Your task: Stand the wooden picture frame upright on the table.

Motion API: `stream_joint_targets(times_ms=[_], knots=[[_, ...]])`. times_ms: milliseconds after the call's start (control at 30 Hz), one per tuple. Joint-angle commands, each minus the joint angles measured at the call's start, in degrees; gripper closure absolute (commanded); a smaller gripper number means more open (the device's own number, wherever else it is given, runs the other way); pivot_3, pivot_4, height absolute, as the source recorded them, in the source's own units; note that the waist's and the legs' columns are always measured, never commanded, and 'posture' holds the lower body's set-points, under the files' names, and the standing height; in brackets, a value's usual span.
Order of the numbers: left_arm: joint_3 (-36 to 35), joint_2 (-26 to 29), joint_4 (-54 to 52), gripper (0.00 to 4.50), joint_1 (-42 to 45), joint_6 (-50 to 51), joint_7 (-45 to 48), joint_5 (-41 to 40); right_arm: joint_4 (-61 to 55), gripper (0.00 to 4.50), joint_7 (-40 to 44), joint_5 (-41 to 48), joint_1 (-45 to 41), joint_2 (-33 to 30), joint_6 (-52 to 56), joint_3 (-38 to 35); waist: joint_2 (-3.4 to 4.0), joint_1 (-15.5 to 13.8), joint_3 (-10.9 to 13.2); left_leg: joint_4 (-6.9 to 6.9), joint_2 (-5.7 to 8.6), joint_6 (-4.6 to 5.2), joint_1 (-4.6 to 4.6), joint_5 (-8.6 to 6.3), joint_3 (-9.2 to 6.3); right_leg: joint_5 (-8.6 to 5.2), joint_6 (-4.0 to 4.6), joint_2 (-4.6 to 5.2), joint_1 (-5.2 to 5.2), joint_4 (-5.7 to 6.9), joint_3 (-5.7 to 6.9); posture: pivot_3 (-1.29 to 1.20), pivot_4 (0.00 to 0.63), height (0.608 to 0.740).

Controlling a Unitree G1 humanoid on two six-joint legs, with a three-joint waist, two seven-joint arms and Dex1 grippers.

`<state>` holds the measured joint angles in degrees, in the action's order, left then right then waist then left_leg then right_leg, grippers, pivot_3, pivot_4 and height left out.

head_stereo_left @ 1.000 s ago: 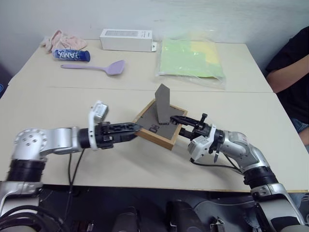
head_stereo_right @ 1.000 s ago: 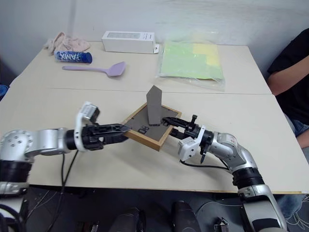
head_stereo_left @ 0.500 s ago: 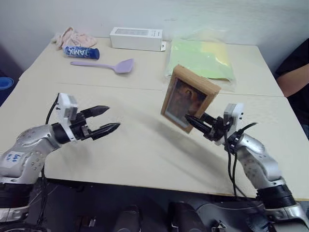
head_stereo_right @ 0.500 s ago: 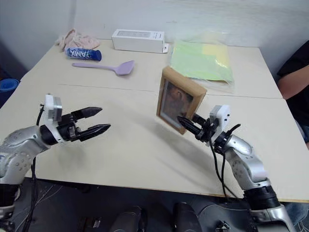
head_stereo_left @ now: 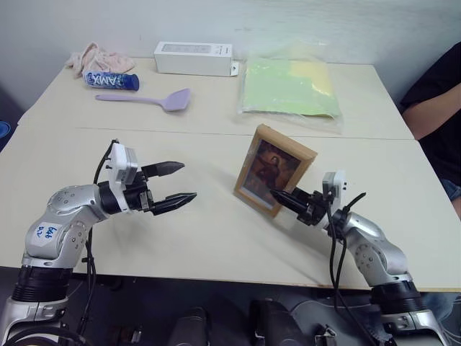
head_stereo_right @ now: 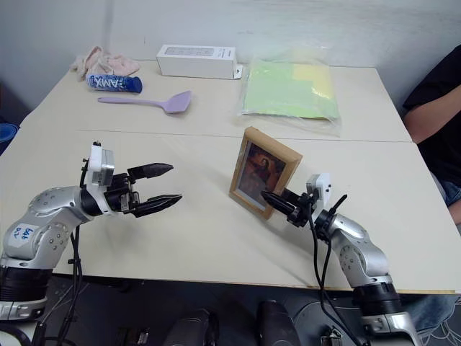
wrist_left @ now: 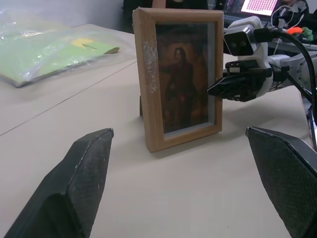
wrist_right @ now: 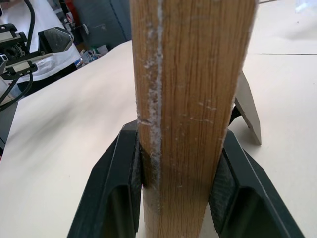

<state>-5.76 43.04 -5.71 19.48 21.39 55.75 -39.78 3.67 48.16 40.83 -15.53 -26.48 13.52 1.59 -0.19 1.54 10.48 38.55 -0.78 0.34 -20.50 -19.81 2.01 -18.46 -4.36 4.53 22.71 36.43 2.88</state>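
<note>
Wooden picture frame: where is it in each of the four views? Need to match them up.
Left eye view: wooden picture frame right of centre, upright on the table.
Right eye view: near centre.
Left wrist view: centre, picture side facing the camera.
Right wrist view: its wooden edge close up, centre, clamped between the fingers.
Shared landmark: the right gripper holding the frame's edge, also in the left wrist view.
</note>
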Motion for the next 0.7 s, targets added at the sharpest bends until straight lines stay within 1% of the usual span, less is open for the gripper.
stream_joint_targets(times_ms=[33,133,167,233,267,300,367,400,433,467,500,533,600,667,700], knots=[[-1.9,0.2,0.0,0.0,0.9,0.4,0.9,0.6,2.3,3.23,-1.7,-3.2,1.1,1.0,2.2,-0.6,-0.04,0.0,0.0,0.0,0.0,0.0,0.03,0.0,0.0,0.0,0.0,0.0,-0.02,-0.01,0.0,0.0,0.15,0.74],[-2.2,0.1,0.1,0.0,0.7,0.5,1.3,1.2,1.7,3.23,-1.3,-1.9,1.0,1.5,4.0,-1.9,-0.04,0.1,0.0,-0.07,0.0,-0.03,0.13,0.01,0.0,0.0,0.0,0.0,-0.07,-0.1,-0.03,0.0,0.15,0.74],[-2.2,0.0,0.2,0.0,0.6,0.5,1.3,1.5,1.6,3.23,-1.0,-3.2,1.0,1.5,2.6,-2.0,-0.04,0.0,0.0,-0.09,0.0,-0.04,0.15,0.02,0.0,0.0,0.01,0.0,-0.09,-0.11,-0.04,0.0,0.15,0.74],[-2.5,0.3,0.9,0.0,0.0,0.1,1.8,2.3,-0.7,2.48,1.0,-4.7,1.5,1.2,-0.6,-2.2,-0.04,0.0,0.0,-0.13,0.0,-0.05,0.17,0.02,0.0,0.0,0.01,0.01,-0.1,-0.13,-0.04,0.0,0.15,0.74],[-2.6,0.4,1.1,0.0,-0.2,-0.2,2.0,2.7,-1.4,2.28,1.7,-4.8,1.7,1.3,-0.9,-2.4,-0.04,0.0,0.0,-0.16,0.0,-0.05,0.17,0.02,0.0,0.0,0.01,0.01,-0.1,-0.16,-0.03,0.0,0.15,0.74],[-2.9,0.7,1.6,0.0,-0.8,-0.5,2.4,3.2,-2.5,1.9,3.0,-5.3,2.1,0.6,-1.5,-2.4,-0.03,0.0,0.0,-0.24,0.0,-0.07,0.16,0.04,0.01,0.0,0.01,0.01,-0.08,-0.2,-0.03,0.0,0.15,0.74],[-3.9,1.6,3.3,0.0,-2.8,-2.1,3.5,4.7,-5.6,1.25,5.4,-5.8,4.0,-1.5,-1.7,-3.3,0.01,0.0,0.0,-0.36,0.0,-0.09,0.12,0.05,0.01,0.0,0.01,0.0,-0.01,-0.26,-0.03,0.0,0.15,0.74],[-4.4,2.0,4.2,0.0,-3.9,-2.7,4.0,5.4,-6.8,1.0,6.4,-6.4,4.9,-2.6,-2.2,-3.7,0.04,0.0,0.0,-0.4,0.0,-0.09,0.09,0.05,0.01,0.0,0.01,-0.01,0.02,-0.24,-0.02,0.0,0.15,0.74],[-4.8,2.2,4.7,0.0,-4.5,-3.2,4.2,5.9,-7.5,0.53,6.9,-6.8,5.5,-3.1,-2.5,-4.0,0.04,0.1,0.0,-0.44,0.0,-0.08,0.08,0.05,0.02,0.0,0.01,-0.01,0.02,-0.21,-0.02,0.0,0.15,0.74],[-5.3,2.5,5.4,0.0,-5.6,-4.3,4.6,6.7,-8.2,0.23,7.4,-7.5,6.6,-4.2,-3.6,-4.8,0.03,0.1,0.0,-0.45,0.0,-0.07,0.08,0.04,0.03,0.0,0.01,-0.02,0.02,-0.21,-0.01,0.0,0.15,0.74],[-5.9,2.9,6.4,0.0,-7.1,-6.3,5.1,8.1,-9.1,0.02,7.8,-7.0,8.2,-5.7,-3.0,-6.4,0.03,0.0,0.0,-0.45,0.0,-0.07,0.07,0.04,0.03,0.0,0.01,-0.03,0.02,-0.24,-0.01,0.0,0.15,0.74],[-6.3,3.2,7.2,0.0,-8.1,-7.8,5.5,9.1,-9.7,0.02,8.1,-6.6,9.3,-6.7,-2.6,-7.5,0.03,0.0,0.0,-0.45,0.0,-0.07,0.06,0.04,0.04,0.0,0.0,-0.03,0.02,-0.27,0.0,0.0,0.15,0.74],[-7.4,4.1,8.2,0.0,-11.4,-11.9,6.5,11.6,-10.3,0.02,10.6,-9.4,12.3,-9.4,-8.2,-10.1,0.03,-0.1,0.0,-0.45,0.0,-0.05,0.06,0.03,0.03,0.0,0.01,-0.02,0.01,-0.46,0.0,0.0,0.15,0.74],[-9.2,4.7,7.7,0.0,-14.9,-13.8,6.4,12.7,-8.8,0.02,14.7,-15.4,16.6,-13.0,-19.4,-11.9,0.03,-0.2,0.0,-0.47,0.0,-0.04,0.07,0.02,0.05,0.0,0.01,-0.01,0.0,-0.48,-0.01,0.0,0.15,0.74],[-10.0,4.9,7.7,0.0,-16.2,-14.6,6.4,13.1,-7.9,0.02,15.5,-17.2,18.1,-13.7,-23.5,-12.7,0.03,-0.3,0.0,-0.48,0.01,-0.01,0.07,0.0,0.05,0.0,0.01,0.0,-0.01,-0.52,-0.01,0.0,0.15,0.74]])
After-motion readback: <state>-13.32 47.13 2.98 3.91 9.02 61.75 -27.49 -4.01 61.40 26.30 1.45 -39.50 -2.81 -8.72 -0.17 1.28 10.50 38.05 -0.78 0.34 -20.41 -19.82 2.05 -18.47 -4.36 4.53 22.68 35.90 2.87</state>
